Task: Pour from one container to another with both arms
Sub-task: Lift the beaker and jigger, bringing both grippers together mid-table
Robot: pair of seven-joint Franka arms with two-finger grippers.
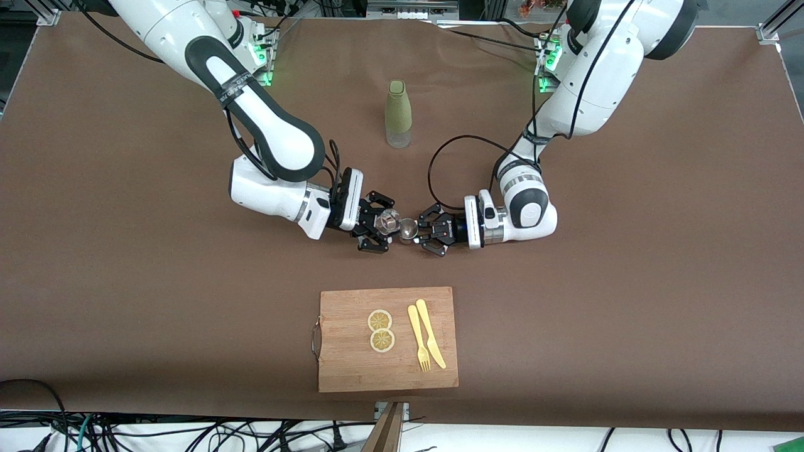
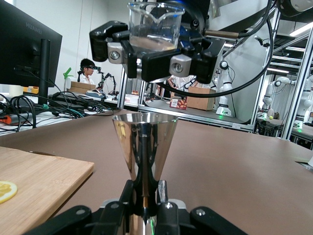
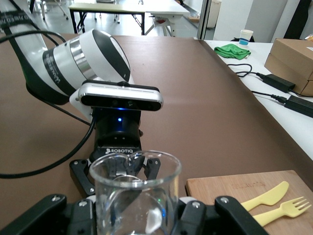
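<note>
My right gripper [image 1: 380, 229] is shut on a clear glass beaker [image 1: 388, 221] over the middle of the table. Tip to tip with it, my left gripper [image 1: 422, 233] is shut on a shiny metal jigger [image 1: 408, 230]. In the left wrist view the jigger [image 2: 145, 147] stands upright between the black fingers [image 2: 117, 198], and the beaker [image 2: 154, 27] hangs tipped above its rim in the right gripper [image 2: 149, 54]. In the right wrist view the beaker [image 3: 134, 196] fills the foreground, with the left gripper [image 3: 120, 166] just past it.
A green bottle [image 1: 398, 113] stands farther from the front camera than the grippers. Nearer to the camera lies a wooden cutting board [image 1: 345, 358] with two lemon slices [image 1: 380, 330], a yellow knife [image 1: 431, 333] and a yellow fork [image 1: 418, 339].
</note>
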